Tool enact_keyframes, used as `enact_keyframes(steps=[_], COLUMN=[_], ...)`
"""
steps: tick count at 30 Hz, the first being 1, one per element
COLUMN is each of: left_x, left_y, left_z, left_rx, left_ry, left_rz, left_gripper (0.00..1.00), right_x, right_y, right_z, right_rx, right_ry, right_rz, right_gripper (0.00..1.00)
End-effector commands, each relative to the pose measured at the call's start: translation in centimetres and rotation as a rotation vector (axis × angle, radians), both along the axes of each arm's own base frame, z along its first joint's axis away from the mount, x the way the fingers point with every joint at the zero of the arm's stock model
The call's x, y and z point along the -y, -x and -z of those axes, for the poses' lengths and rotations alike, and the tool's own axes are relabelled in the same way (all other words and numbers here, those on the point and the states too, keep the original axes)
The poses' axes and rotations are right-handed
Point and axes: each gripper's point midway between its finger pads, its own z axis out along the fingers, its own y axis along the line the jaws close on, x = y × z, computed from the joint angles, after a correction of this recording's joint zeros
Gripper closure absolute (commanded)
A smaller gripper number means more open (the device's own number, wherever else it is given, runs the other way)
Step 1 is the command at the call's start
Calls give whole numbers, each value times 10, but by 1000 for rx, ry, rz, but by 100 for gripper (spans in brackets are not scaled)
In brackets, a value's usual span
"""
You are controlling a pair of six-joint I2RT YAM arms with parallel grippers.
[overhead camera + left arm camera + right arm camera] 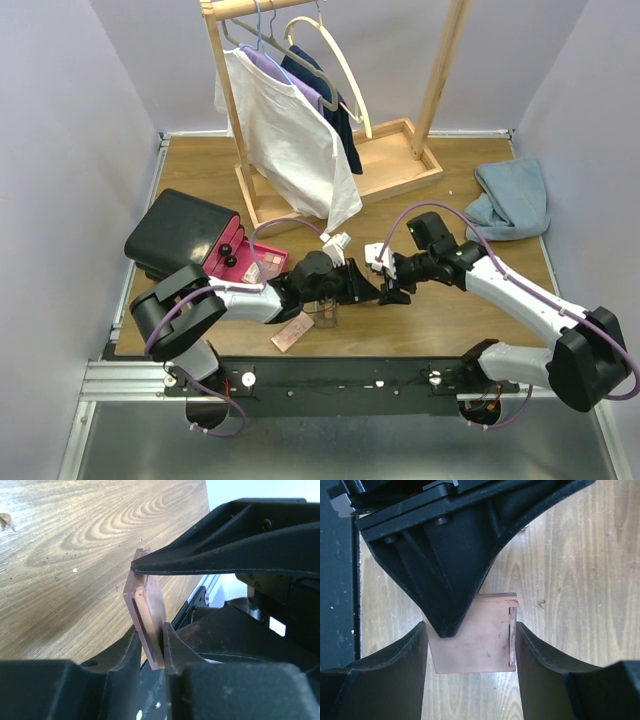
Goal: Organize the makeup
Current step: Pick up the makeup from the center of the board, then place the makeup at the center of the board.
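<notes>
Peach compact (pixel 480 640) up off the wooden surface (pixel 580 555), between both arms near its front middle. Thin, stiff, probably light. Smooth faces likely slippery, lid seam likely delicate. Best pinched flat across the faces, clear of the seam. Right gripper (pixel 472 647) jaws clamped across its width; left gripper (pixel 151 642) jaws pinching its faces.

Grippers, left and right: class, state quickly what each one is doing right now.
Left gripper: closed on the peach compact, pinching its flat faces.
Right gripper: closed on the same peach compact, across its width.
</notes>
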Motion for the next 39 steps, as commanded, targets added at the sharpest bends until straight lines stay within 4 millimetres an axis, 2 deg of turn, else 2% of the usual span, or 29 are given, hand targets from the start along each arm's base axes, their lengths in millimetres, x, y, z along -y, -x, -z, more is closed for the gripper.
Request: enact_keyframes(steps=[1,3,5,8,11,15,21,23,28,30,35,39], left_x=[-1,-6,-14,-30,-55,-104,-180,-214,-267,-268,-288,-295], left_y=[-5,-6,-6,-7,-7,-19,-35,-40,-42,-47,-55,-65], left_z=[-13,-11,-8,-1,14,26,5,1,-4,-11,-8,-18], left_rx=[68,81,98,118,134,180,238,253,265,282,274,305], left_ry=[-9,-33,-71,-132,-235,-408,-554,-631,-815,-824,-1010,-1085], left_rz=[-12,-23,-33,-64,-100,-225,-413,-501,-609,-624,-670,-708], left_gripper=[82,89,92,94,95,95,95,95,95,95,95,95], right_x=[-6,-5,-3,1,10,17,19,19,20,20,20,21], right_y=[-4,-4,-5,-13,-21,-26,-27,-27,-28,-28,-28,-29], right_z=[-14,-13,-12,-19,-28,-31,-27,-27,-24,-23,-21,-19], right_rx=[36,36,48,91,130,156,146,147,143,142,139,139], right_ry=[-40,-41,-33,-38,-51,-51,-41,-40,-32,-31,-28,-22], right_rz=[-15,-11,2,36,78,100,99,100,105,105,106,109], right_gripper=[67,48,0,0,0,0,0,0,0,0,0,0])
